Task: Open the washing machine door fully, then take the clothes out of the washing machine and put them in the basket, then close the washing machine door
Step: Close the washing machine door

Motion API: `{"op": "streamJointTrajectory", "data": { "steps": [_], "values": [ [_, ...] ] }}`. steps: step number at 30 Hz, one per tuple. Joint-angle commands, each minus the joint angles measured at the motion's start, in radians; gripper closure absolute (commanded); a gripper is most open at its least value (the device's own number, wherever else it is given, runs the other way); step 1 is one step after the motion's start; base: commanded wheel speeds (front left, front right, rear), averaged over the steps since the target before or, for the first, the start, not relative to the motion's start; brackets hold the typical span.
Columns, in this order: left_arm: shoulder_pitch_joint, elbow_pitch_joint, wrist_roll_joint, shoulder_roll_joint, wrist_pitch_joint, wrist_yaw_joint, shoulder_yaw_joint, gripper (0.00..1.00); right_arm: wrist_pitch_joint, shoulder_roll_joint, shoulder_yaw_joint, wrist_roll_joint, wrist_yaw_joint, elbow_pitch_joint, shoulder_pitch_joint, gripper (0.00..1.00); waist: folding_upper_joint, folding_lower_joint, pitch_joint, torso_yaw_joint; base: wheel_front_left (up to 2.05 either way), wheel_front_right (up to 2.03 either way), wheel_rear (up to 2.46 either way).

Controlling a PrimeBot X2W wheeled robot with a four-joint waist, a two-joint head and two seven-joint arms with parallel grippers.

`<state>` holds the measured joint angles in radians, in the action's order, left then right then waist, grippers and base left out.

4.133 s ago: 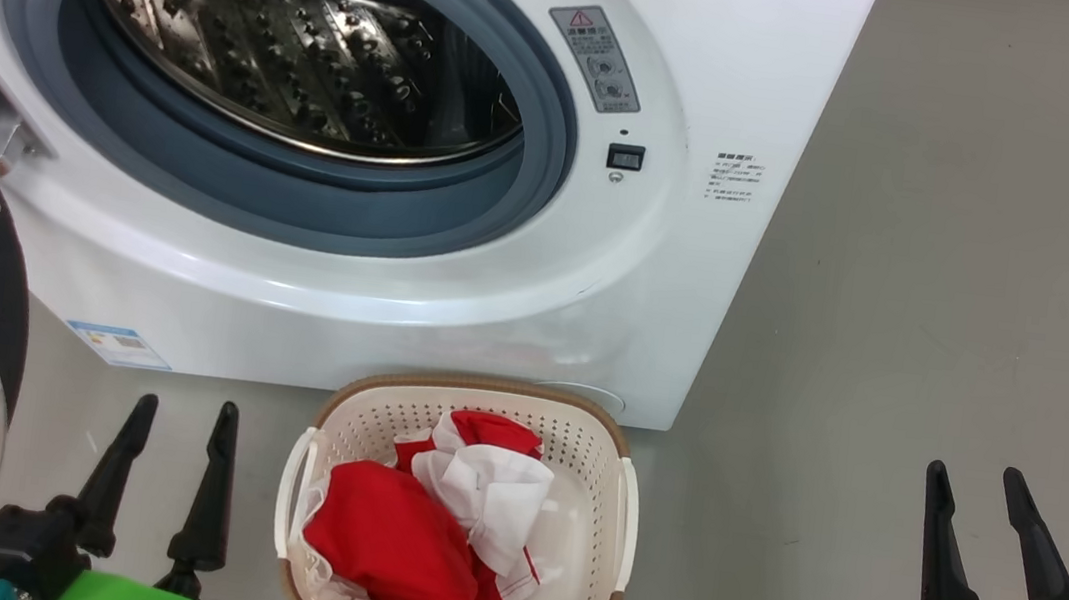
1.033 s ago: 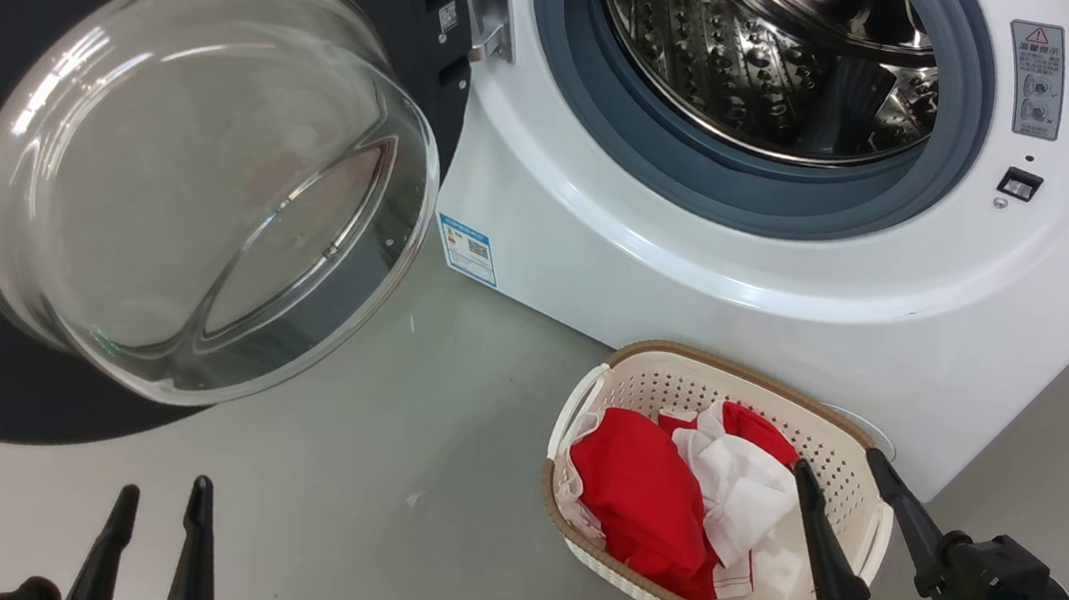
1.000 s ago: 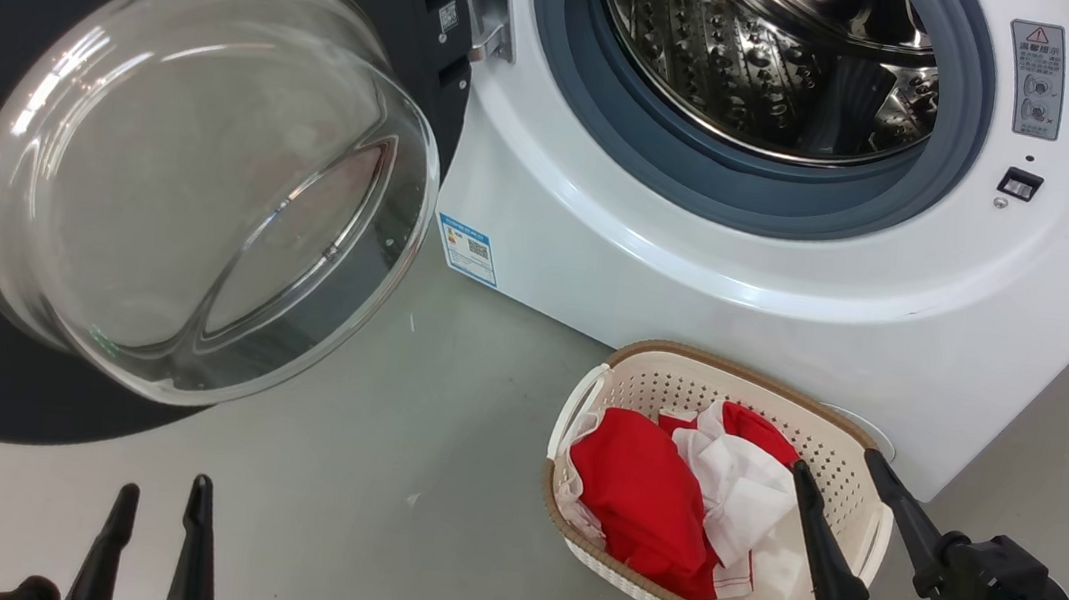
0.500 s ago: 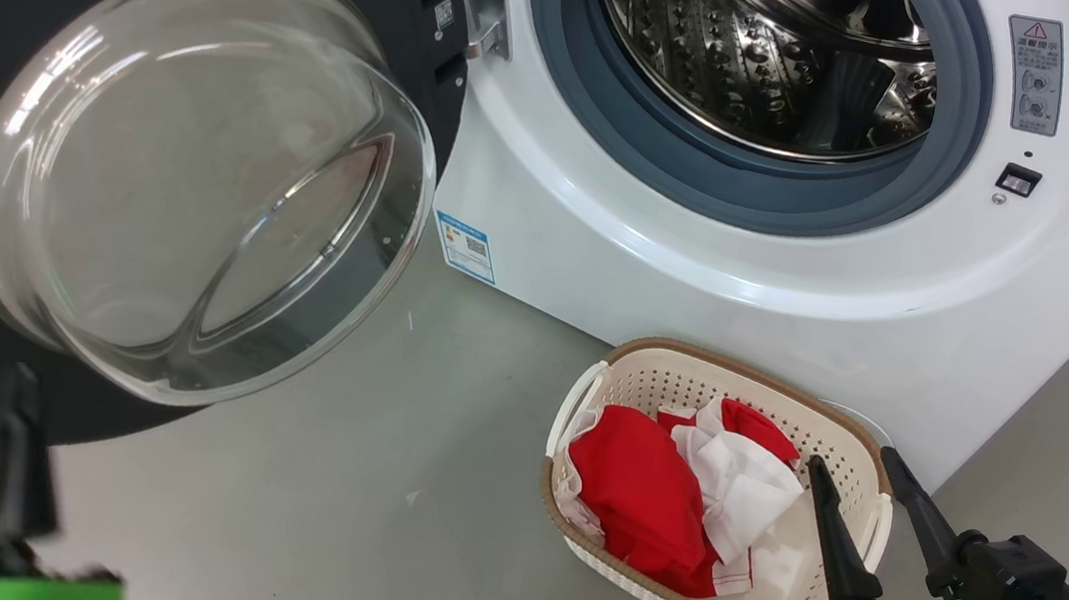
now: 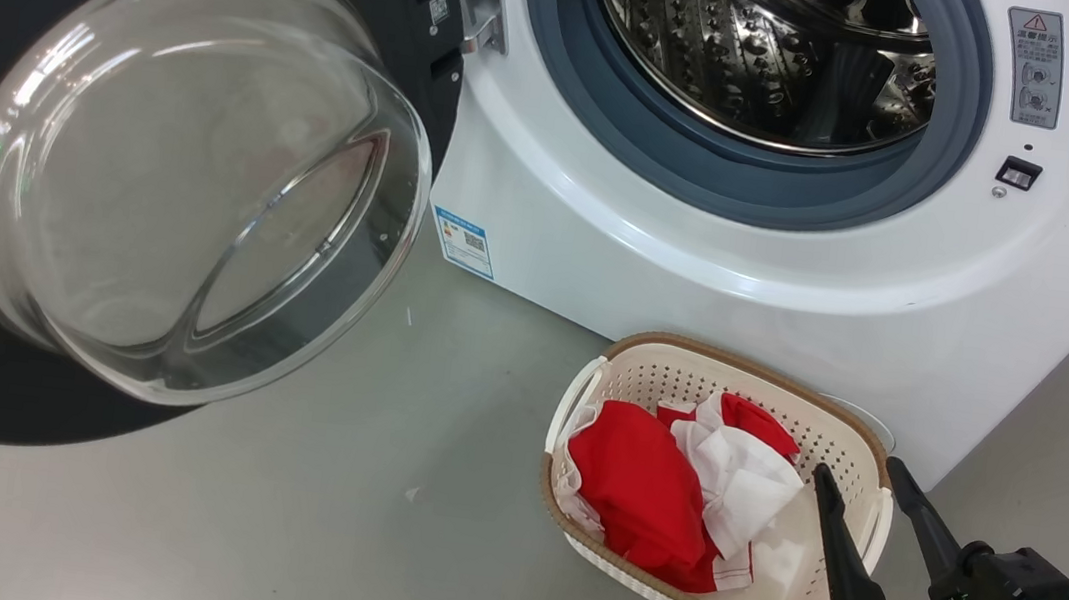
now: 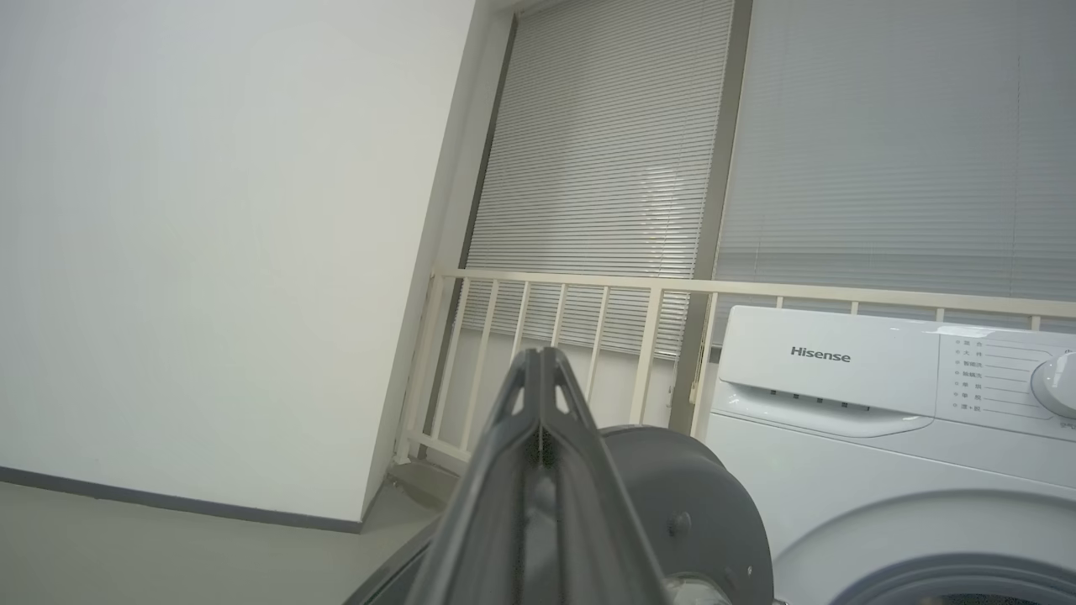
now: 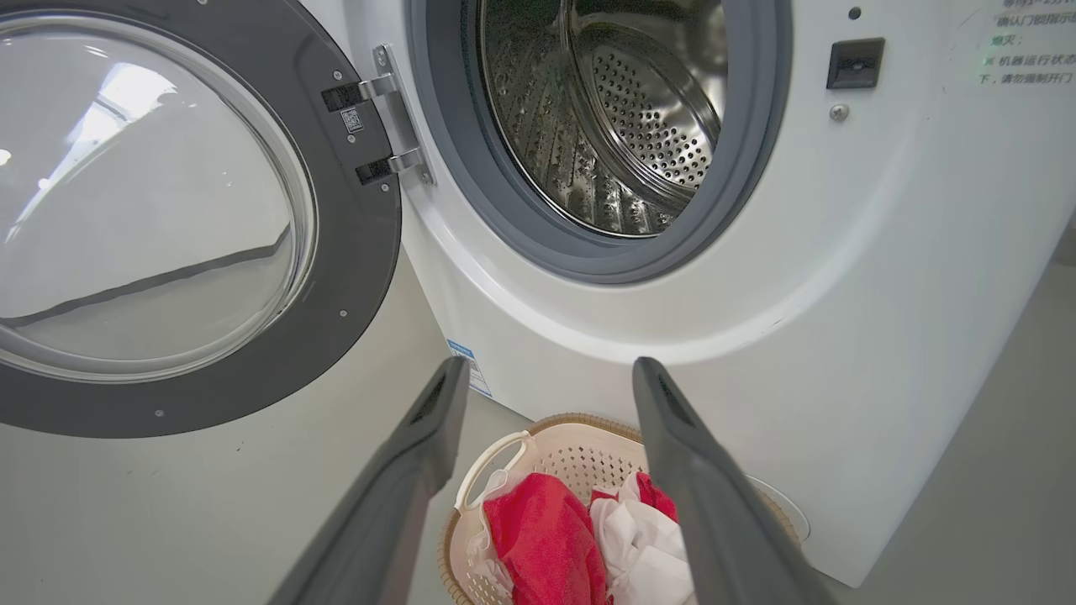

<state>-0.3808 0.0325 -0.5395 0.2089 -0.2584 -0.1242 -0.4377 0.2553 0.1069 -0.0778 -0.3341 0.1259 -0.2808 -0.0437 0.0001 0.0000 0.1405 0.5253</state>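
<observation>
Washing machine door (image 5: 187,170) hangs swung wide at the left of the washing machine (image 5: 796,300), a glossy black rim round a bulging clear glass bowl. Shutting it looks like the step in hand: the steel drum (image 5: 755,43) seems empty, and the red-and-white clothes (image 5: 664,486) lie heaped in the basket (image 5: 739,356) on the floor just before the machine. The left gripper (image 6: 540,357), fingers pressed together on nothing, sits on the door's outer side. It would do best to push near the rim far from the hinge, steadily, until it latches. The right gripper (image 5: 857,470), spread wide beside the basket, should keep out of the swing.
</observation>
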Motion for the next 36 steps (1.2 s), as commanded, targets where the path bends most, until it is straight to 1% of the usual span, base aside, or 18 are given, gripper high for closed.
{"op": "streamJointTrajectory", "data": {
  "steps": [1, 4, 7, 11, 14, 17, 22, 27, 31, 36],
  "values": [
    [-0.042, 0.004, -0.029, 0.067, -0.003, -0.006, -0.039, 1.0, 0.006, 0.0, -0.019, 0.009, 0.005, 0.029, -0.004, 0.0, -0.0001, 0.0, 0.001, 0.0, 0.0, 0.0, 0.0],
    [-0.101, 0.12, -0.121, 0.147, -0.003, -0.006, -0.044, 1.0, 0.006, -0.005, -0.015, 0.012, 0.005, 0.031, 0.0, 0.0, -0.0001, 0.0, 0.003, 0.0, 0.0, 0.0, 0.0],
    [-0.158, 0.27, -0.215, 0.239, -0.002, -0.006, -0.026, 1.0, 0.006, -0.009, -0.014, 0.013, 0.005, 0.031, 0.002, 0.0, -0.0001, 0.0, 0.003, 0.0, 0.0, 0.0, 0.0],
    [-0.227, 0.452, -0.327, 0.329, 0.05, -0.006, 0.009, 1.0, 0.006, -0.013, -0.015, 0.015, 0.005, 0.031, 0.007, 0.0, -0.0001, 0.0, 0.004, 0.0, 0.0, 0.0, 0.0],
    [-0.277, 0.565, -0.425, 0.377, 0.139, -0.006, 0.046, 1.0, 0.006, -0.014, -0.017, 0.015, 0.005, 0.03, 0.007, 0.0, -0.0001, 0.0, 0.006, 0.0, 0.0, 0.0, 0.0],
    [-0.308, 0.639, -0.512, 0.413, 0.247, -0.006, 0.094, 1.0, 0.006, -0.015, -0.019, 0.015, 0.005, 0.029, 0.008, 0.0, -0.0001, 0.0, 0.007, 0.0, 0.0, 0.0, 0.0],
    [-0.341, 0.716, -0.622, 0.452, 0.388, -0.006, 0.148, 1.0, 0.006, -0.015, -0.02, 0.017, 0.005, 0.031, 0.012, 0.0, -0.0001, 0.0, 0.013, 0.0, 0.0, 0.0, 0.0],
    [-0.359, 0.755, -0.72, 0.471, 0.547, -0.006, 0.195, 1.0, 0.006, -0.014, -0.017, 0.02, 0.005, 0.033, 0.015, 0.0, -0.0001, 0.0, 0.021, 0.0, 0.0, 0.0, 0.0],
    [-0.363, 0.774, -0.755, 0.483, 0.621, -0.006, 0.23, 1.0, 0.006, -0.014, -0.014, 0.022, 0.005, 0.036, 0.016, 0.0, -0.0001, 0.0, 0.027, 0.001, 0.0, 0.0, 0.0],
    [-0.359, 0.768, -0.786, 0.48, 0.669, -0.006, 0.267, 1.0, 0.006, -0.014, -0.008, 0.024, 0.005, 0.04, 0.017, 0.0, -0.0001, 0.0, 0.033, 0.002, 0.0, 0.0, 0.0]
  ]
}}
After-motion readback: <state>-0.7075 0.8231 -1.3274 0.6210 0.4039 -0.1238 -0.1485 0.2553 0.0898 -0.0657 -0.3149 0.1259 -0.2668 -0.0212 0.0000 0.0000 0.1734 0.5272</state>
